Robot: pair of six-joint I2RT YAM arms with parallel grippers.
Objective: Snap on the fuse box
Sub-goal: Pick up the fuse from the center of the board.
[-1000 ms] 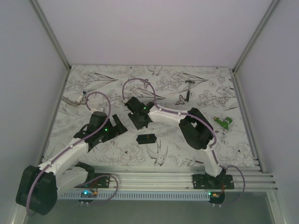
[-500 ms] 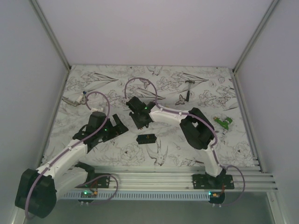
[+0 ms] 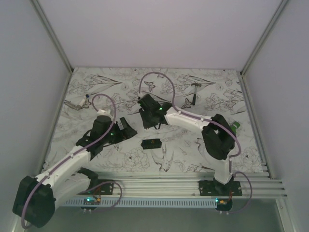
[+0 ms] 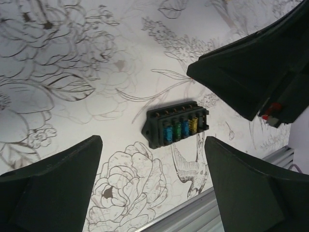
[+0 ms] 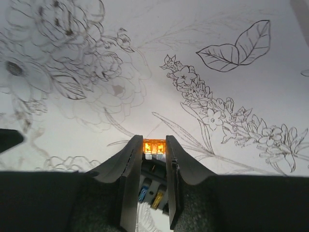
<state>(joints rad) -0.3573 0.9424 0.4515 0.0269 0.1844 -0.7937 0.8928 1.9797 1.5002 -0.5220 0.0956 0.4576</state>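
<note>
The bench (image 3: 96, 82), covered in a flower-and-butterfly print, fills most of the overhead view. The left arm (image 3: 72, 157) reaches in from the lower left and the right arm (image 3: 193, 120) from the lower right, their heads close together near the centre. Just below them in that view lies the fuse box (image 3: 151, 144), flat on the bench with nothing touching it. In the left wrist's view it sits mid-frame, open face up, showing a row of blue, green and yellow fuses.

The left fingers (image 4: 58, 188) stand wide apart and empty, framing the box from above. The right fingers (image 5: 126, 183) sit close together, pinching a small orange piece (image 5: 153, 146); I cannot make out what it belongs to.

The box looks light, stiff and smooth-sided to me, so it would likely skate across the print if pushed from one side. I would take it across its two long walls, low down and clear of the fuses, which look easy to knock loose. I would then hold it steady while anything is pressed onto it.
</note>
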